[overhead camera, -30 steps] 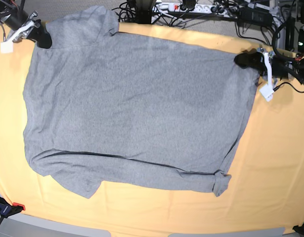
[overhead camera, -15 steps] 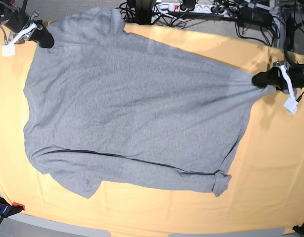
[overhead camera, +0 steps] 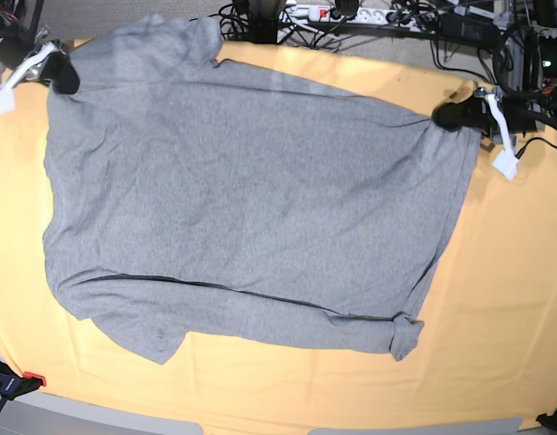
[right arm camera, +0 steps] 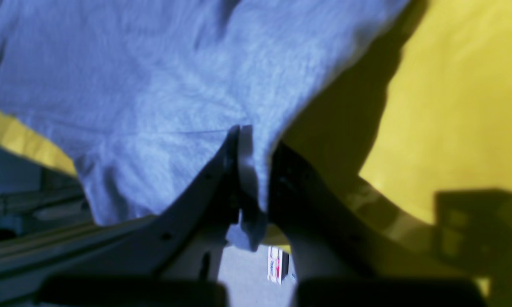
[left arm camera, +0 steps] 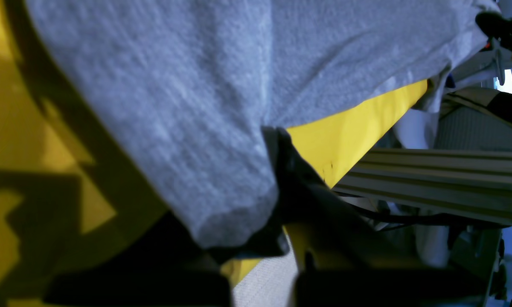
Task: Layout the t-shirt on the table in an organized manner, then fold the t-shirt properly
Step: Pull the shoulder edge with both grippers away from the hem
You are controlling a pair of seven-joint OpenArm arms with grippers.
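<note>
From the left wrist, the left pincer (left arm camera: 277,187) is clamped on a corner of the grey t-shirt (left arm camera: 196,85) above the yellow tabletop (left arm camera: 25,128). From the right wrist, the right pincer (right arm camera: 251,170) pinches another corner. The base view shows the shirt spread flat between both.

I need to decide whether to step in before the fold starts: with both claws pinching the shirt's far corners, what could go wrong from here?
1. The left claw grips only a thin edge of the t-shirt; a harder pull may slip it free.
2. The sleeve already hangs past the far edge of the table, so dragging further could pull the shirt off.
3. The rolled corner would get folded in.
</note>
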